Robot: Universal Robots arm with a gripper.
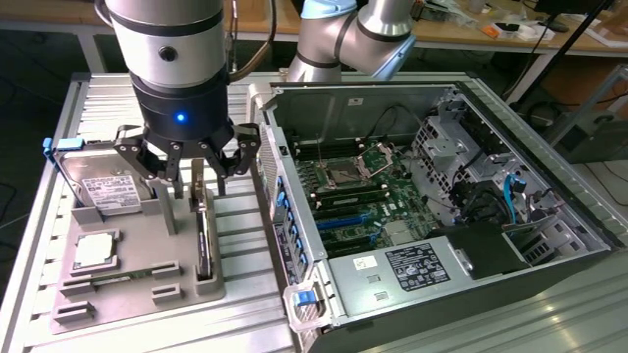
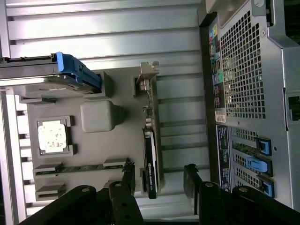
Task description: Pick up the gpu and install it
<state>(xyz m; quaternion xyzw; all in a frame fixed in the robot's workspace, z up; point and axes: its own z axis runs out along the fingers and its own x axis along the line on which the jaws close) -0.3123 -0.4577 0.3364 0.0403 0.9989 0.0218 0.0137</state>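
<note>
Hand (image 1: pixel 194 181) spread wide, empty, over upright gpu (image 1: pixel 203 239) in gray holder (image 1: pixel 128 254); fingers (image 2: pixel 128 178) flanking it, not touching.

The gpu (image 1: pixel 202 243), a thin dark card with a silver bracket, stands on edge in the grey tray (image 1: pixel 147 243)

**Ribbed metal table (image 1: pixel 98 103) bears a parts tray (image 1: pixel 147 243) and an open computer case (image 1: pixel 343 95)**

The table's slatted aluminium top carries two things close together. The grey parts tray is toward the exterior view's left, and the computer case lies on its side with its panel off toward the right. The tray's pockets hold a hard drive (image 1: pixel 103 187) with a blue handle, a processor chip (image 1: pixel 93 250), a slim memory stick (image 1: pixel 108 278) and the gpu (image 1: pixel 203 243), which stands on its long edge nearest the case.
</note>
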